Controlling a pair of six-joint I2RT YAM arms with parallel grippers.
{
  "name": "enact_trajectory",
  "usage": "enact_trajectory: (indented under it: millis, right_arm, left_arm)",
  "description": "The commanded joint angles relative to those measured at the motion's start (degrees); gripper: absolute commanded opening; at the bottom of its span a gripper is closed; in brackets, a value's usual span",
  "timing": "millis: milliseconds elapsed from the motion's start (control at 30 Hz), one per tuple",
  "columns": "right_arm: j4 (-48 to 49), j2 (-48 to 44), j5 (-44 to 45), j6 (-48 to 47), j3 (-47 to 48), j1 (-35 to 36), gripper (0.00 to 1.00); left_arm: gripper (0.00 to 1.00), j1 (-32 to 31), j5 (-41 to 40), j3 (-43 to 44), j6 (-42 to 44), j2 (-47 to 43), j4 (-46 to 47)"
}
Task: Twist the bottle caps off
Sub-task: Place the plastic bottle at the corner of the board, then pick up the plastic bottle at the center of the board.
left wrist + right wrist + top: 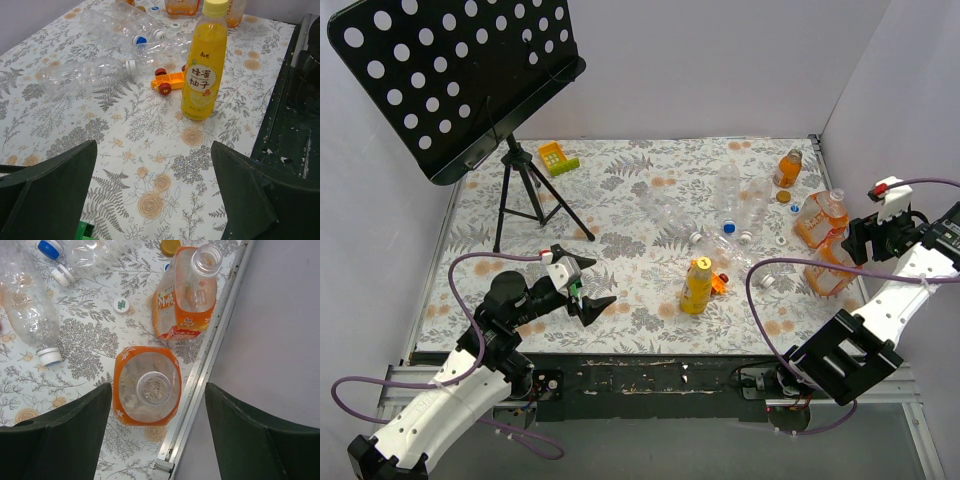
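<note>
A full yellow drink bottle [696, 288] [204, 70] stands upright near the table's middle with its yellow cap [702, 263] [216, 7] screwed on. My left gripper [592, 283] [155, 200] hovers open to its left, with only tablecloth between its fingers. At the right edge my right gripper [868, 238] [160, 432] is open above an upright orange bottle [830, 268] [146, 390] whose mouth is uncapped. A second uncapped orange bottle [819, 216] [186, 295] stands behind it. Loose caps lie nearby: a white cap [121, 305] and a gold cap [170, 246].
Several clear empty bottles [730, 210] [90, 72] lie mid-table, some still capped white or blue. An orange toy car [720, 283] [167, 81] sits beside the yellow bottle. A small orange bottle [789, 168] stands far right. A music stand [515, 195] and a toy block [558, 158] occupy the far left. The metal table rim [210, 365] runs beside the orange bottles.
</note>
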Motion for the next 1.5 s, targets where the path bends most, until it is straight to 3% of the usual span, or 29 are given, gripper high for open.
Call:
enact_trajectory:
  millis: [0, 367, 600, 767, 900, 967, 1467]
  right_arm:
    - [-3.08, -1.69, -1.17, -0.23, 5.40, -0.30, 0.82]
    - [-9.32, -2.13, -3.80, 0.13, 16.65, -0.22, 0.85]
    - [-15.91, 0.59, -11.96, 2.75, 27.45, -0.21, 0.89]
    - [-13.91, 3.67, -20.76, 13.90, 32.56, 2.41, 0.89]
    - [-6.01, 5.26, -16.04, 28.57, 33.10, 14.52, 0.89]
    - [-0.21, 4.21, -18.38, 32.36, 29.59, 15.78, 0.89]
    - [-4.05, 2.80, -12.68, 21.14, 24.49, 25.18, 0.90]
  left_arm:
    - [0.98, 0.23, 0.37, 1.89, -1.05, 0.14, 0.93]
    - [0.98, 0.23, -0.68, 5.84, -4.39, 3.21, 0.67]
    - [0.98, 0.23, -8.32, 12.78, -10.63, 9.89, -2.40]
    - [0.98, 0.31, -11.32, 17.00, -14.76, 15.69, -4.69]
    - [0.98, 0.23, -11.50, 17.45, -18.36, 16.93, -3.65]
    - [0.98, 0.40, -11.50, 17.54, -19.68, 17.02, -3.20]
    - [0.98, 0.49, -10.27, 16.93, -32.86, 15.53, -3.12]
